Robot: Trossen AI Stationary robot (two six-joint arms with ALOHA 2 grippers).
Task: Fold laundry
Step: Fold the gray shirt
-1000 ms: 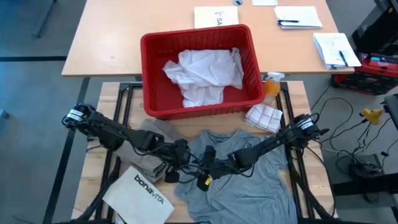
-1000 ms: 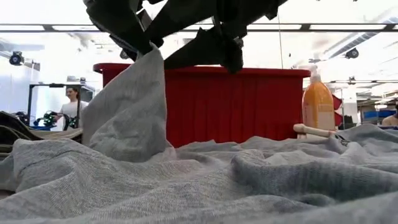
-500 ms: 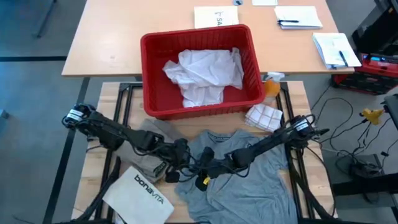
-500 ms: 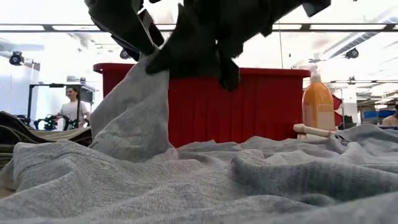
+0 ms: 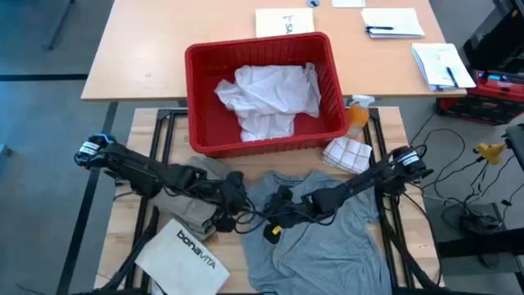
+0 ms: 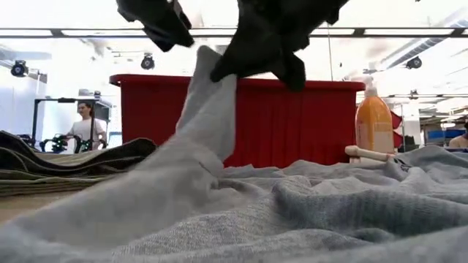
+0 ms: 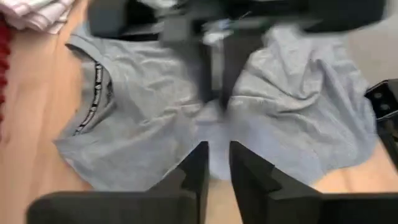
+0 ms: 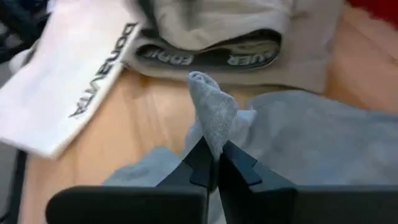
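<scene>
The grey T-shirt (image 5: 327,238) lies spread on the table's near middle, its collar toward the far side. My right gripper (image 5: 275,215) is shut on a raised bunch of cloth at the shirt's left side. Just left of it, my left gripper (image 5: 239,205) stands slightly open with nothing between its fingers (image 7: 245,180); in the low view it (image 6: 172,29) is clear of the cloth. The khaki-tan piece (image 5: 201,192) lies folded under the left arm. The white shirt (image 5: 270,94) sits crumpled in the red basket (image 5: 196,98). My right gripper pinches a bunched bit of the grey T-shirt (image 8: 212,121) at the shirt's left side between its two fingers, and a tuft sticks out past the tips. The fingers slant down from the table's right. The cloth rises in a drawn-up peak (image 6: 212,102), and the rest of the shirt lies on the table.
A white bag printed "bonavita" (image 5: 184,254) lies at the near left, next to the khaki-tan piece. A folded checked cloth (image 5: 348,153) and an orange bottle (image 5: 358,113) sit at the far right of the table. Papers lie on the desk beyond. A person (image 6: 84,124) stands far off.
My right gripper has shut on the raised bunch of grey T-shirt that my left gripper held. My left gripper has let go and drawn back toward the table's left. The cloth peak now hangs from the right gripper, narrower and shifted rightward.
</scene>
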